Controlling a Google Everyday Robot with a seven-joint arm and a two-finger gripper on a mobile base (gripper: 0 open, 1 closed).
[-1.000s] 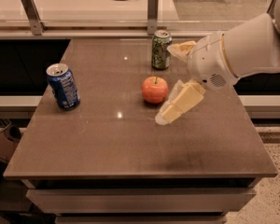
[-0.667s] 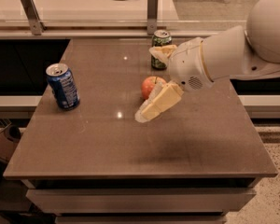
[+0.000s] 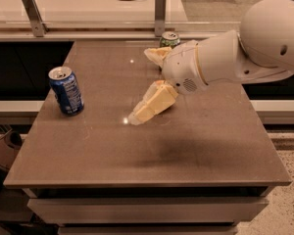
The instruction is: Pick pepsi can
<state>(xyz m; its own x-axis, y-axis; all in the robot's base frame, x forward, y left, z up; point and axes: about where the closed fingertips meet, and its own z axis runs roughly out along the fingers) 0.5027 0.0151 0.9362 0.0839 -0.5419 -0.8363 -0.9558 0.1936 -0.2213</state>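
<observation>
Tool (image 3: 140, 86) above the table (image 3: 210, 146), fingers (image 3: 154, 102) spread apart, pepsi can (image 3: 66, 90) well apart, upright, long axis vertical, silver top up

Brown table (image 3: 210, 151) stands on speckled floor (image 3: 288, 215), white counter (image 3: 88, 9) behind.

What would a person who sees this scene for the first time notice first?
The big white robot arm reaches in from the right over the brown table, its gripper with cream fingers open above the middle. The blue pepsi can with silver top stands alone near the left edge.
</observation>
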